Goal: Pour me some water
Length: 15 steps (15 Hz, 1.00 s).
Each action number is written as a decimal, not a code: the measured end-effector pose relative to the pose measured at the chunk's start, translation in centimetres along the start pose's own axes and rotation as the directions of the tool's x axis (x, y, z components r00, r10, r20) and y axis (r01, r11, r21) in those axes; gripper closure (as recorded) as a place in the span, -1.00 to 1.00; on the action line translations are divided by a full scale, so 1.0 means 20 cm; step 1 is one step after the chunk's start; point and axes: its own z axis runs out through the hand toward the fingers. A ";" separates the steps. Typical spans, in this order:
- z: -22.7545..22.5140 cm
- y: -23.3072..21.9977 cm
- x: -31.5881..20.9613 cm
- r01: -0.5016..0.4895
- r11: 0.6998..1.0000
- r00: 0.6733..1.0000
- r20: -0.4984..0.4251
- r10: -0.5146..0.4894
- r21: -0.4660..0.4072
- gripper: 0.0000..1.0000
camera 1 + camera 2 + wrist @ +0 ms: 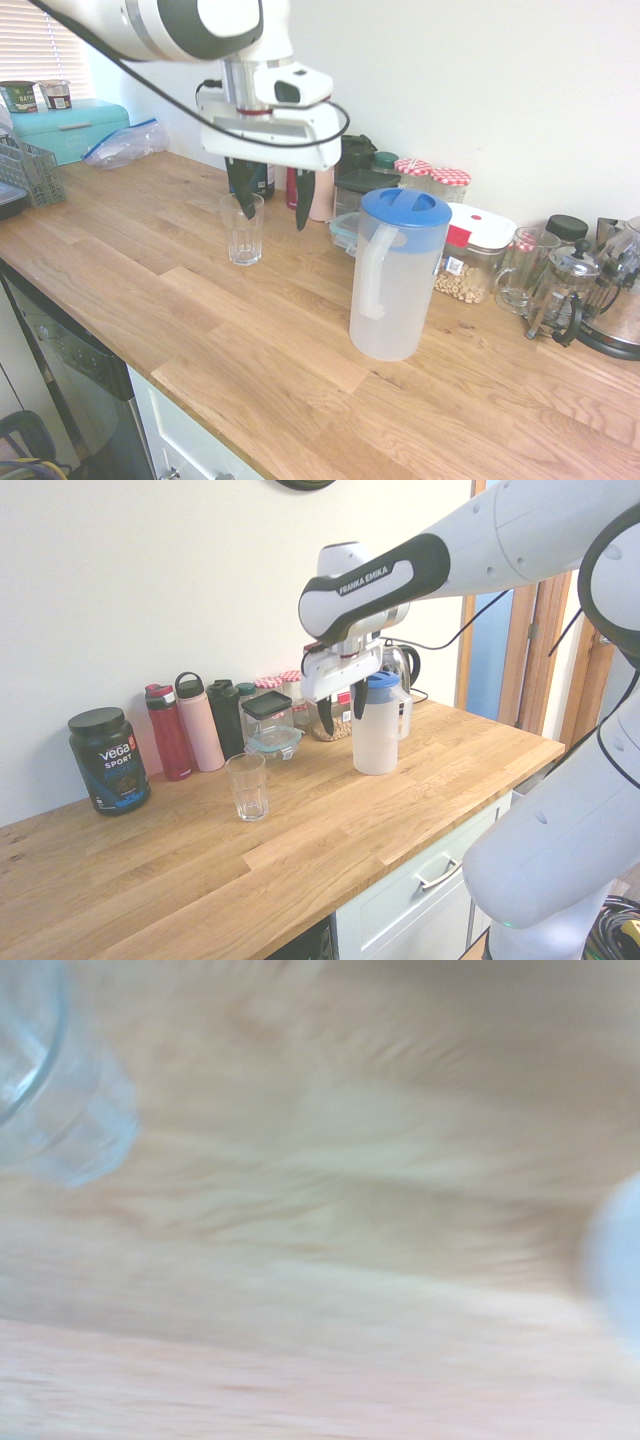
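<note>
Bare worktop (250, 330) between glass (244, 229) and jug (395, 275); bottles (322, 190), jars (450, 185) crowding behind.

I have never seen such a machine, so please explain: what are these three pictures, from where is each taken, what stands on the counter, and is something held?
It is a white robot arm ending in a two-finger gripper. Two pictures come from cameras in the room, on opposite sides; the blurred one comes from a camera on the arm's wrist, looking down. On the wooden counter stand a frosted jug with a blue lid, a clear drinking glass and bottles by the wall. The gripper is open, in the air, and holds nothing.
</note>
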 end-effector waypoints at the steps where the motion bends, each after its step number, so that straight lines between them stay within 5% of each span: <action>1: -0.08 0.07 0.06 -0.009 1.000 1.000 -0.017 0.009 0.001 -1.00; 5: -0.22 0.31 0.22 -0.066 0.998 0.997 -0.050 0.066 0.011 -1.00; 12: 0.01 0.62 0.40 -0.136 0.990 0.991 -0.001 0.136 0.024 -1.00; 13: 0.06 0.60 0.41 -0.133 0.991 0.991 0.009 0.132 0.026 1.00; 15: 0.15 0.59 0.43 -0.133 0.991 0.991 0.022 0.132 0.029 1.00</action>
